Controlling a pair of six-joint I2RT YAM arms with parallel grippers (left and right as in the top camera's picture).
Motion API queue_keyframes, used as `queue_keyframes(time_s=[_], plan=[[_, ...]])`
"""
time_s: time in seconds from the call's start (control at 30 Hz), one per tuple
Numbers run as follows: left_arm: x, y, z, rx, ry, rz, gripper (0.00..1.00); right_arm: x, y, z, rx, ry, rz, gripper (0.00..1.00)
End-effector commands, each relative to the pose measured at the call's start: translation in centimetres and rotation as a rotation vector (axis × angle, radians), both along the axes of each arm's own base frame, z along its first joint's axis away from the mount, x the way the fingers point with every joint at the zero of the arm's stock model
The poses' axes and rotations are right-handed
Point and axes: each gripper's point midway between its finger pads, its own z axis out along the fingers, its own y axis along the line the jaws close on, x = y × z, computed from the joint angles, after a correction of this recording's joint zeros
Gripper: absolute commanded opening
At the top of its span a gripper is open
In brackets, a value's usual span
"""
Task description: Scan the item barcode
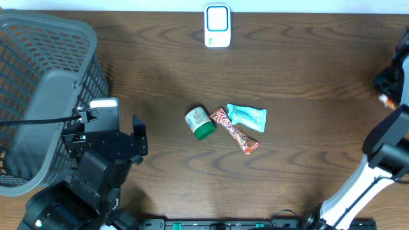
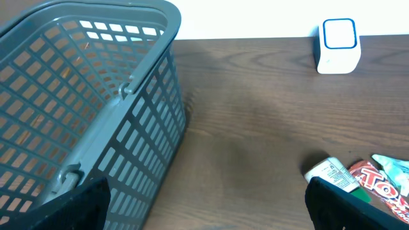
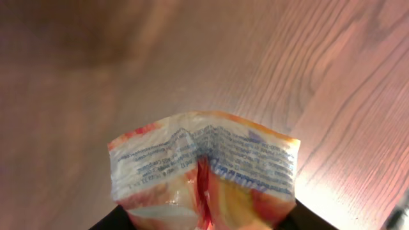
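The right jaws are clenched on one end of a small packet [image 3: 204, 166], held over the surface [image 3: 96, 76] far off at the right — it looks light, soft and crinkly, so grip an edge, not the print — while the left jaws are spread wide beside the basket [image 1: 64, 24].

Overhead, lower left: left arm [image 1: 96, 163] all black, blocky housings with squared edges. At its upper end a white block [image 1: 104, 103], rectangular. Thin black cable [image 1: 38, 119] runs off to the left edge of frame. Left wrist view, bottom corners: left fingers [image 2: 86, 204] matte black, flat slabs. Overhead, lower right: right arm [image 1: 358, 185], white tapered link, black joint housings [image 1: 390, 144] above it. Right wrist view, bottom corners: right fingers [image 3: 307, 222], only dark edges show.
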Motion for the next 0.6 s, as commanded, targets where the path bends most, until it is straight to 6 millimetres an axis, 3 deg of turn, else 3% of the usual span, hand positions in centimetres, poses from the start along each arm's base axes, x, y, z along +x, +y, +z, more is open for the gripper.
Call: queue_keyframes(time_s=[0.0,0.1,0.23,0.37,0.43,0.47,0.57], plan=[[-0.1,0.3,0.3,-0.002,-0.012,0.015,0.98,-2.2,-2.0,-3.9,0.037,0.082,-0.085,0.37],[-0.1,0.3,0.3,-0.002,-0.012,0.015,0.98,-3.9,-3.3,-5.9,0.067,0.128,-0.130,0.36],[-0.1,0.3,0.3,-0.002,-0.012,0.015,0.98,-5.9,-5.6,-5.8,0.068,0.121,-0.199,0.40],[-0.1,0.3,0.3,-0.002,-0.012,0.015,0.98,-8.1,-7.9,-4.8,0.087,0.070,-0.287,0.70],[-0.1,0.3,0.3,-0.002,-0.012,0.015,0.98,-8.9,-8.6,-4.2,0.110,0.034,-0.322,0.95],[-0.1,0.3,0.3,-0.002,-0.012,0.015,0.98,-9.4,-8.9,-3.9,0.115,0.021,-0.338,0.99],[-0.1,0.3,0.3,-0.002,-0.012,0.015,0.98,-10.6,-9.7,-2.5,0.110,-0.008,-0.376,0.99]])
